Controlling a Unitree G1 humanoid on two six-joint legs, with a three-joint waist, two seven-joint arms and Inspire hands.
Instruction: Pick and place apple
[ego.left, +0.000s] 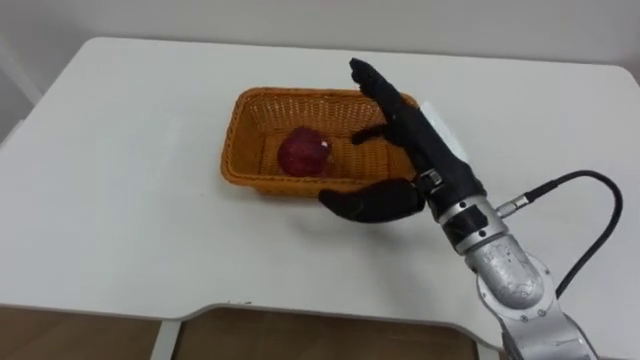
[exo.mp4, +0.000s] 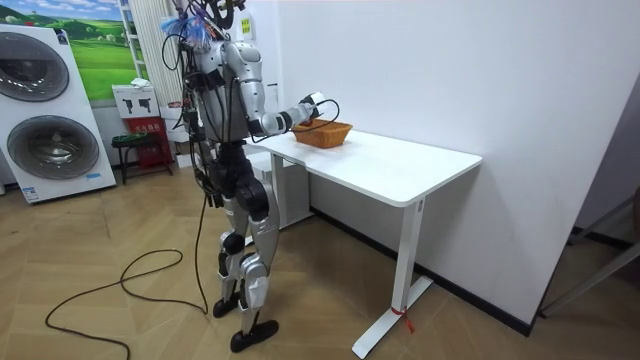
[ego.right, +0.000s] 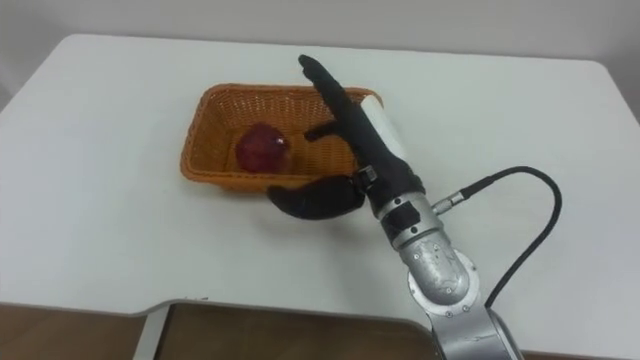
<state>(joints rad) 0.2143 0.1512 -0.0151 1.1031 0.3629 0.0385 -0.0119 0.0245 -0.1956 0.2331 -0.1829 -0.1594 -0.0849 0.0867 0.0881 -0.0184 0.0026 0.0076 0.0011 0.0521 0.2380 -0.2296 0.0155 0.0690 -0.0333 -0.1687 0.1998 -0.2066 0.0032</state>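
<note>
Right hand spread wide over a basket on a white table (ego.left: 120, 200).
Washing machines (exo.mp4: 45, 110) stand behind the robot. The wicker basket (ego.left: 236, 150) sits mid-table. The right hand (ego.left: 418, 143) hovers over the basket's right end, fingers straight, thumb splayed, holding nothing. The apple (ego.left: 303, 151) lies inside the basket.

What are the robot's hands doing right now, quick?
Right hand: open, fingers straight over the basket, holding nothing; the apple lies in the basket.
Left hand: cannot be told.

The right hand (ego.left: 420, 140) covers the basket's (ego.left: 232, 140) right end, hiding that rim. From across the room, whatever lies inside is too small to tell.
</note>
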